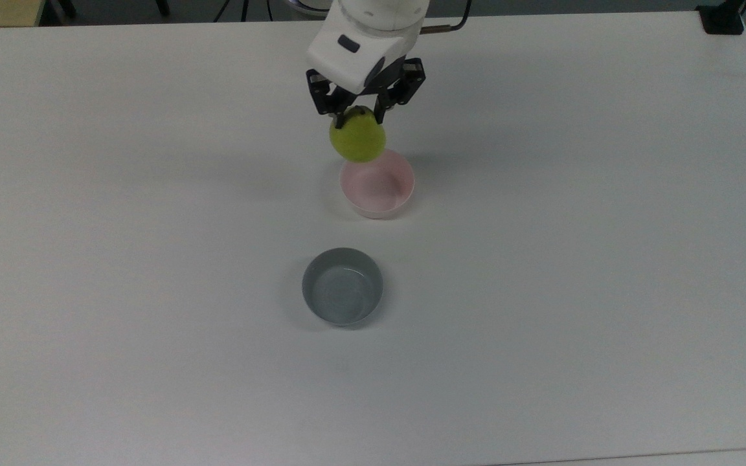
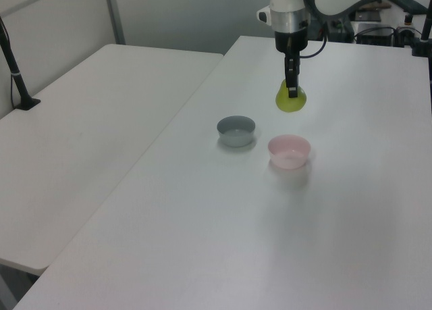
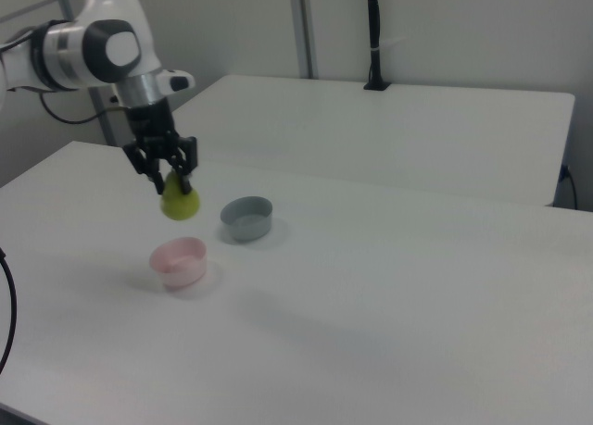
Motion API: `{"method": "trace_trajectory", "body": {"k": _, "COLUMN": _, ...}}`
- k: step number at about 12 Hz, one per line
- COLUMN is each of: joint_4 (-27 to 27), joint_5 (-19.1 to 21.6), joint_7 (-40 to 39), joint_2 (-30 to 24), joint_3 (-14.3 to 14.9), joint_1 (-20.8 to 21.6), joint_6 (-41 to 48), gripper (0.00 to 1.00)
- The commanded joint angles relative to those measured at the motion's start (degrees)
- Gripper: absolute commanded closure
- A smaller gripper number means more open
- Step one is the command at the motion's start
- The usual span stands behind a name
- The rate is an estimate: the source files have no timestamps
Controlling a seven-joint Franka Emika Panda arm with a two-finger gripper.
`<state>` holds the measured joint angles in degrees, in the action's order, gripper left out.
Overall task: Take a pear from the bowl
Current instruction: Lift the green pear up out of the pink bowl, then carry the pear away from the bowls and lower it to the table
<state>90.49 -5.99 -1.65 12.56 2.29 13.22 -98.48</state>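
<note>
The yellow-green pear (image 1: 357, 140) (image 2: 291, 100) (image 3: 180, 202) hangs in the air, clear above the table. My gripper (image 1: 355, 117) (image 2: 292, 91) (image 3: 174, 183) is shut on its top end, fingers pointing down. The pale pink bowl (image 1: 378, 185) (image 2: 289, 151) (image 3: 179, 261) stands empty on the white table, below the pear and a little toward the top view's right. A clear gap separates the fruit from the bowl's rim in the left view and the right view.
An empty grey bowl (image 1: 342, 285) (image 2: 236, 130) (image 3: 247, 218) stands on the table (image 1: 574, 259) near the pink one. A second white table (image 2: 81, 134) adjoins in the left view. A black post (image 3: 374, 36) rises at the far table's back in the right view.
</note>
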Motion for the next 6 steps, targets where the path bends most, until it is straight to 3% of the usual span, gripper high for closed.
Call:
{"method": "trace_trajectory", "body": {"k": 1, "joint_4": -0.5, "joint_5": 0.4, "joint_7": -6.9, "joint_2": 0.5, "joint_3": 2.0, "joint_1": -5.9, "joint_6": 0.4, "gripper": 0.71}}
{"method": "trace_trajectory", "body": {"k": 4, "joint_4": -0.3, "joint_5": 0.5, "joint_7": -11.6, "joint_2": 1.1, "joint_3": 2.4, "joint_1": -12.9, "joint_6": -2.5, "gripper": 0.71}}
{"method": "trace_trajectory", "body": {"k": 6, "joint_4": 1.5, "joint_5": 0.5, "joint_7": -12.4, "joint_2": 2.5, "joint_3": 2.4, "joint_1": -15.5, "joint_6": -7.8, "gripper": 0.71}}
